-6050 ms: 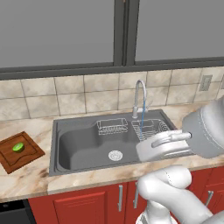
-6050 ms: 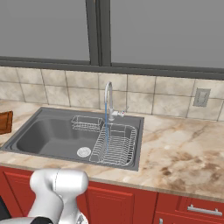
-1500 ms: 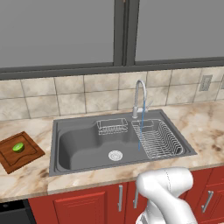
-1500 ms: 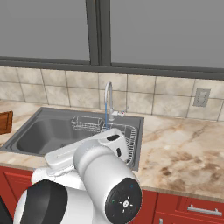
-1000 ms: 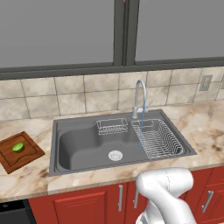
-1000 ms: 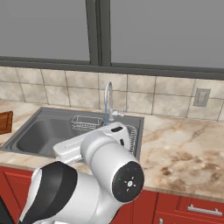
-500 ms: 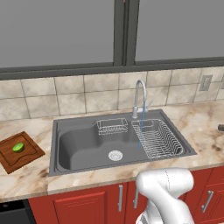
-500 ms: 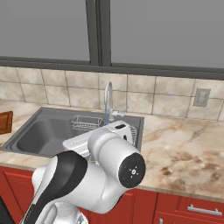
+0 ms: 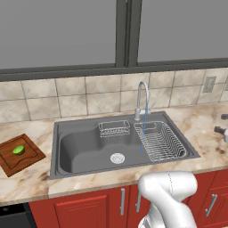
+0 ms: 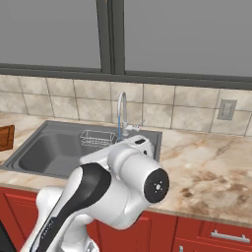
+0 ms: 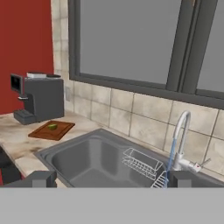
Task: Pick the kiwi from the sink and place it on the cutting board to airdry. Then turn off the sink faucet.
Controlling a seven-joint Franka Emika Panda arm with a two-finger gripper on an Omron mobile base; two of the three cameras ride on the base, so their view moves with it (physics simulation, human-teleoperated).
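You see a dark grey sink (image 9: 80,133) that looks like smooth, dull metal. The tap (image 9: 142,99) above it is shiny silver metal, and so is the round drain (image 9: 117,157). The racks (image 9: 160,141) are thin silver wire. Your board (image 9: 20,154) is reddish-brown wood with lines in it. The kiwi (image 9: 18,150) looks bright green and smooth. The desk (image 9: 205,133) looks like polished, speckled stone. The wall tiles (image 9: 80,100) are beige and smooth.
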